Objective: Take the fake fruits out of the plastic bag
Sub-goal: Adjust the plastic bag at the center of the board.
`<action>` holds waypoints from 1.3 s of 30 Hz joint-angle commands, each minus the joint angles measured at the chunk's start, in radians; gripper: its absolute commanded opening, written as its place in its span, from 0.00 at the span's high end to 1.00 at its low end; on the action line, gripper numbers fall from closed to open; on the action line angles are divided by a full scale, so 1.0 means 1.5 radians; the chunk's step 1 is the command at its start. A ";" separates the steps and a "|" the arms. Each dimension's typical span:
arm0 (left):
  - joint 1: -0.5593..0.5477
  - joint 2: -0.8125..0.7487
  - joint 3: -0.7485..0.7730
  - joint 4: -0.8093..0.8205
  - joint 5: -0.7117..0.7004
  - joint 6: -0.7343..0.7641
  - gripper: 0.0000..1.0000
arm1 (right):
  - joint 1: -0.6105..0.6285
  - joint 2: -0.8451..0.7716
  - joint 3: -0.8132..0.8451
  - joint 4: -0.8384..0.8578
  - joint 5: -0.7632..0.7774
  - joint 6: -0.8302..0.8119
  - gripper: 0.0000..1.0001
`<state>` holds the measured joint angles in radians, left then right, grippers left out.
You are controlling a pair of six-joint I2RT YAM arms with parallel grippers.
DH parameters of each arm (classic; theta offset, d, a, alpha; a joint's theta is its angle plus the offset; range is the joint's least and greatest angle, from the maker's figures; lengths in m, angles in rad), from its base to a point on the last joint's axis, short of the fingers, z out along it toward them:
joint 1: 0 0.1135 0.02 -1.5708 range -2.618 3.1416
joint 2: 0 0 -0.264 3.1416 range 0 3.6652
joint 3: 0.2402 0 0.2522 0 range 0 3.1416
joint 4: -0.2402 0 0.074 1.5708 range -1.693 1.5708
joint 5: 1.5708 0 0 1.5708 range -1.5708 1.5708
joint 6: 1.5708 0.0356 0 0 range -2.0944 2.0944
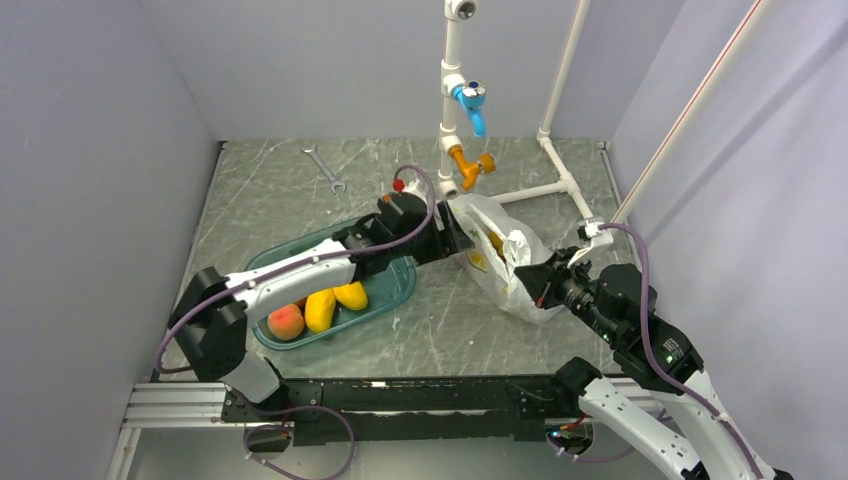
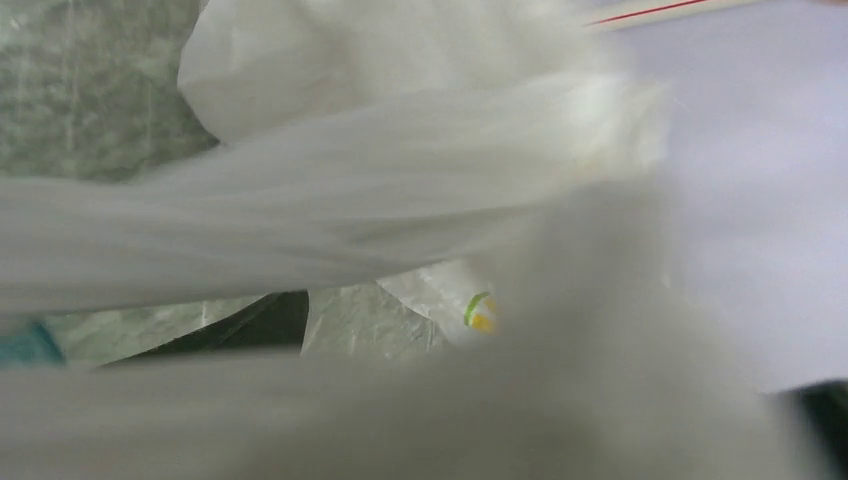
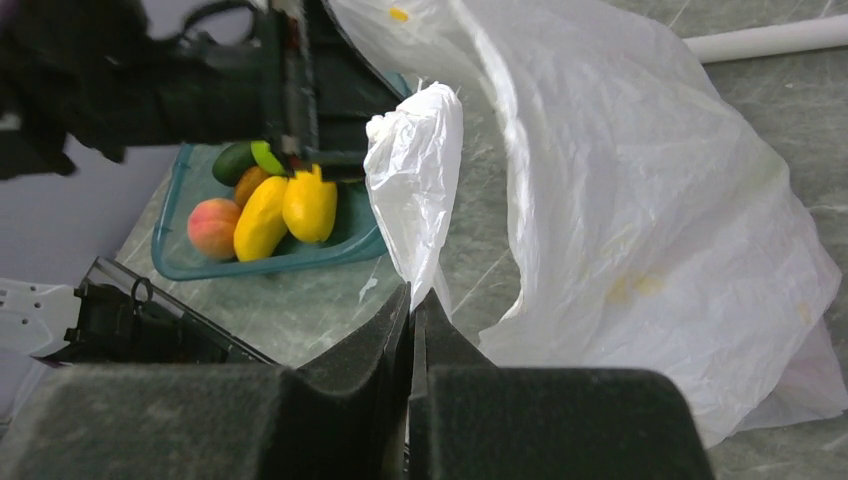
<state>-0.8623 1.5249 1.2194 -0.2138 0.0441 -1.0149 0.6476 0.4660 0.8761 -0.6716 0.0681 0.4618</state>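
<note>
**Right claw clamped on bag handle, left claw at bag mouth**

Right gripper [image 3: 412, 300]: foam pads [image 3: 365, 345] pressed together, with a twisted handle strip of the thin, crinkly, translucent white plastic bag [image 3: 640, 200] pinched between them. The handle rises straight up out of the pinch. The bag body slumps just beyond it and to its right on the grey marbled table [image 1: 450, 330].

In the top view the right gripper [image 1: 528, 283] is at the bag's near-right corner. The bag [image 1: 505, 262] runs away from it towards the far left.

Near left: shallow teal plastic tray [image 1: 395, 290] holding a pink-orange peach [image 1: 286, 321], two long yellow fruits [image 1: 320, 308] and a dark green avocado [image 3: 233, 160].

Left gripper [image 1: 462, 238]: at the bag's far-left mouth, touching the film. Its wrist view is filled with blurred white plastic and no fingers show, but it is open.

Fake fruits [image 1: 494, 244]: inside the bag between the two grippers. They show only as yellow-orange patches through the film and the bag's open mouth, so I cannot tell which fruit is which.

Far side: metal spanner [image 1: 323, 168] flat on the table, and a white PVC pipe frame [image 1: 560, 90] with a blue valve [image 1: 470, 100] above an orange valve [image 1: 468, 165].
</note>
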 commanded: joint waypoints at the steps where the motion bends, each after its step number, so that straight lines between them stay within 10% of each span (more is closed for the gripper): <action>1: -0.031 0.027 -0.045 0.206 -0.021 -0.086 0.18 | 0.000 -0.001 0.002 -0.019 -0.017 0.015 0.94; 10: -0.070 0.042 -0.103 0.297 -0.141 -0.120 0.29 | 0.000 0.002 0.002 -0.066 -0.067 0.011 0.98; 21: -0.205 -0.086 -0.226 0.273 -0.386 -0.161 0.01 | 0.000 -0.017 0.010 -0.037 -0.033 0.012 0.99; 39: -0.279 0.103 -0.205 0.537 -0.551 -0.262 0.16 | 0.000 -0.013 0.040 -0.077 -0.062 0.013 0.99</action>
<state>-1.2743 1.6409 0.8608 0.4698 -0.6949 -1.3796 0.6472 0.4545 0.8986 -0.7647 -0.0090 0.4732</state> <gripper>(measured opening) 0.868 0.014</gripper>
